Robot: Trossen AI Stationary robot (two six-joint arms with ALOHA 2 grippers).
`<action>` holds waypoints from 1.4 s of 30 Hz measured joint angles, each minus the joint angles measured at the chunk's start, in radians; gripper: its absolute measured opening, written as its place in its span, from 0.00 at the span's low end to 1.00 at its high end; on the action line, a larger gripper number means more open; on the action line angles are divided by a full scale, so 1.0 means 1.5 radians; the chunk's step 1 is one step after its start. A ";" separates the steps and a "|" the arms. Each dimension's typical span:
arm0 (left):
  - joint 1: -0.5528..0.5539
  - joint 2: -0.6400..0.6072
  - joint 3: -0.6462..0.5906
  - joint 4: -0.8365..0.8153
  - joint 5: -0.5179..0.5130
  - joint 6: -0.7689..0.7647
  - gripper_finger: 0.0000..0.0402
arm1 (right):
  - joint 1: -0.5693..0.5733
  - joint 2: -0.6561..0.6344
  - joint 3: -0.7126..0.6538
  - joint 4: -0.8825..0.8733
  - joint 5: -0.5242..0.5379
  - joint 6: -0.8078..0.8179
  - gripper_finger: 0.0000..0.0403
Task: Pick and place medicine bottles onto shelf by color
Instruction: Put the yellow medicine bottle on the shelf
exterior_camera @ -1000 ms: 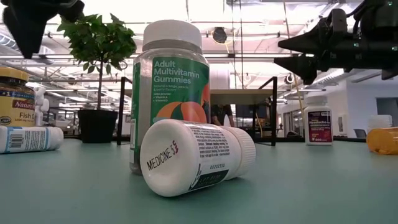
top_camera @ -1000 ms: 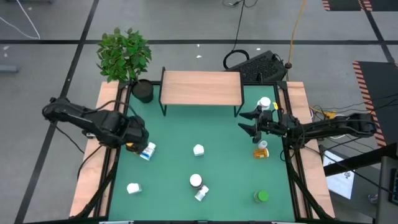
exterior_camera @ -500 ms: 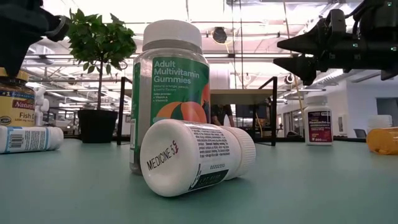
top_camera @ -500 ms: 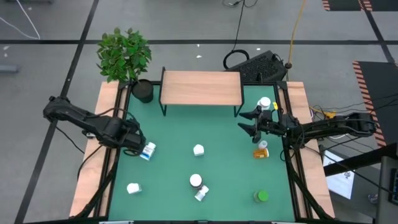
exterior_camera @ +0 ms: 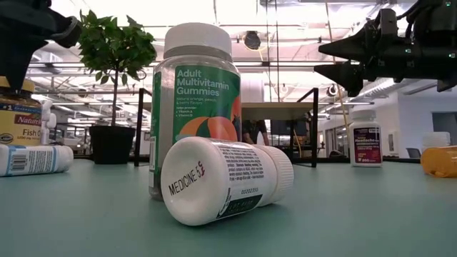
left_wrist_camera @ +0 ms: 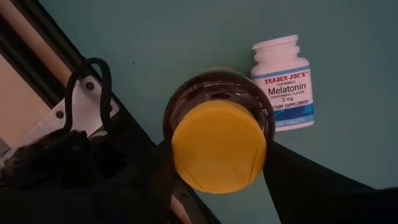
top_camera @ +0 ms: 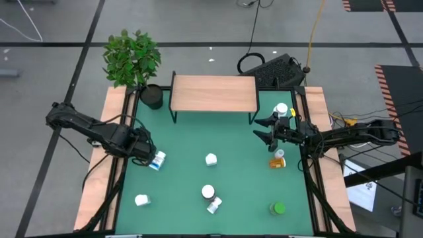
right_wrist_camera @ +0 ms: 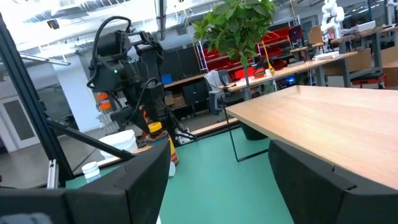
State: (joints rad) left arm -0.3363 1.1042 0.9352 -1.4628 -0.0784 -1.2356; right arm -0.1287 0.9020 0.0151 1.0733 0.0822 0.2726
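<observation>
An amber bottle with a yellow cap (left_wrist_camera: 219, 134) stands upright at the green table's left edge (exterior_camera: 16, 118). My left gripper (top_camera: 140, 153) points down over it, shut on it. Beside it a white Melatonin bottle (left_wrist_camera: 285, 81) lies on its side. My right gripper (top_camera: 265, 129) hovers open and level at the right, with a white bottle (top_camera: 281, 110) behind it and an orange bottle (top_camera: 277, 160) below it. The wood-topped shelf (top_camera: 213, 92) stands at the far middle with nothing on it. My left gripper pinches the amber bottle between its two fingers, on opposite sides of the cap (left_wrist_camera: 268, 134). The fingers (left_wrist_camera: 292, 180) come from above, pointing down. The bottle is upright; its base is hidden, so I cannot tell whether it still rests on the table.
Several white bottles are scattered over the middle and near part: one (top_camera: 211, 159), a gummies bottle (top_camera: 207, 192) with one lying beside it (top_camera: 213, 205), another (top_camera: 141, 199). A green bottle (top_camera: 278, 209) stands near right. A potted plant (top_camera: 151, 96) stands at the shelf's left.
My left gripper has come down onto the amber bottle at the table's left edge, so that the bottle's top now sits between its fingers. The bottles and my right gripper have stayed where they were.
</observation>
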 joint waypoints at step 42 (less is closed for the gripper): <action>0.468 0.411 0.765 -0.073 -0.088 0.802 0.55 | -0.001 0.000 0.000 0.000 0.034 -0.005 0.66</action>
State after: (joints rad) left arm 0.3659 1.7211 2.0834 -1.5717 -0.2102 -0.0324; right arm -0.1295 0.9020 0.0153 1.0735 0.1337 0.2647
